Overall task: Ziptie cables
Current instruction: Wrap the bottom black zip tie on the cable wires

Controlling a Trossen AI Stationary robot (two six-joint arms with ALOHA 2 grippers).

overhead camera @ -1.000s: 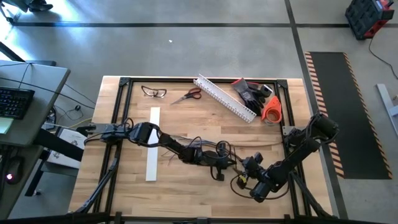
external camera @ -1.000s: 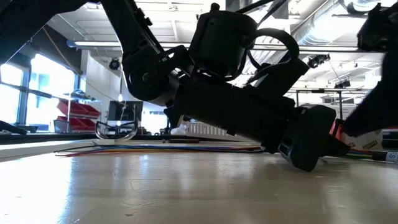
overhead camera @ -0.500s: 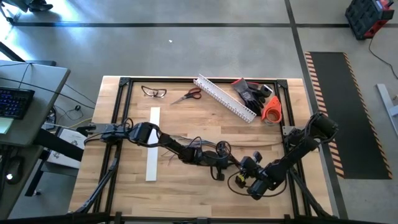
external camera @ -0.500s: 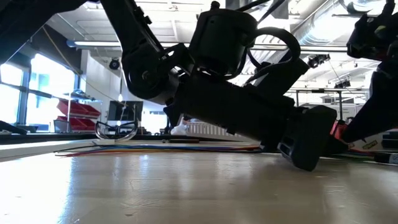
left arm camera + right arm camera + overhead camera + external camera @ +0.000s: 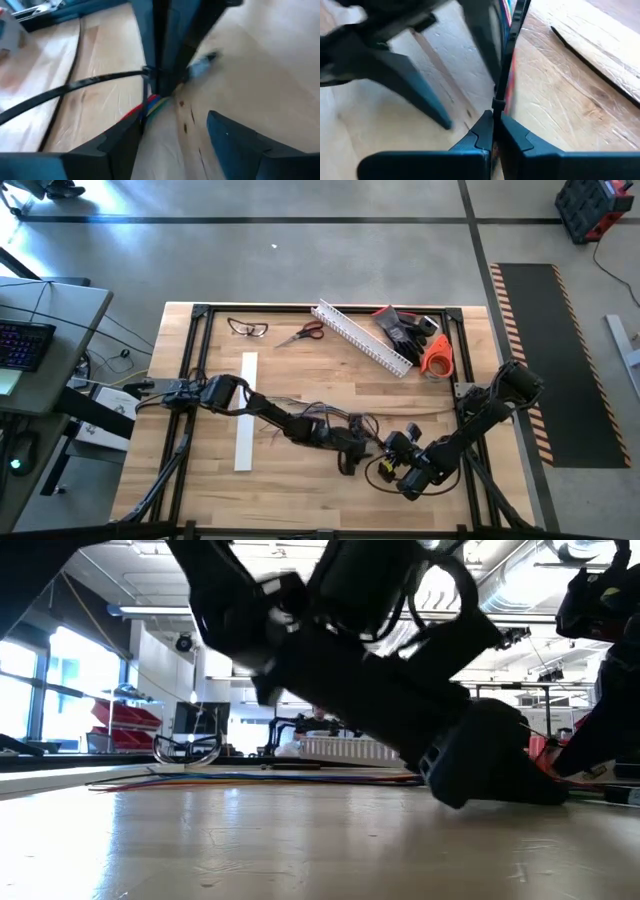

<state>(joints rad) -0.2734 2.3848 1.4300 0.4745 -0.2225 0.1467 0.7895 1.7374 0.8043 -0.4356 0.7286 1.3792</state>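
Near the table's [image 5: 200,480] middle, a little to the right: limp, light cables [image 5: 152,104] needing a hold beside the looped ziptie [image 5: 506,75], left gripper [image 5: 172,131] spread wide around them, right gripper [image 5: 493,131] pinched shut on the stiff, slippery ziptie tail.

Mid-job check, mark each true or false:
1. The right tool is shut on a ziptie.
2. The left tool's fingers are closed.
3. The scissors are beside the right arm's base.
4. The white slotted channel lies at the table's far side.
1. True: the right tool is pinched on the ziptie around the cables.
2. False: the left tool stands open.
3. False: the scissors lie at the far edge, near the glasses.
4. True: the white slotted channel is there.
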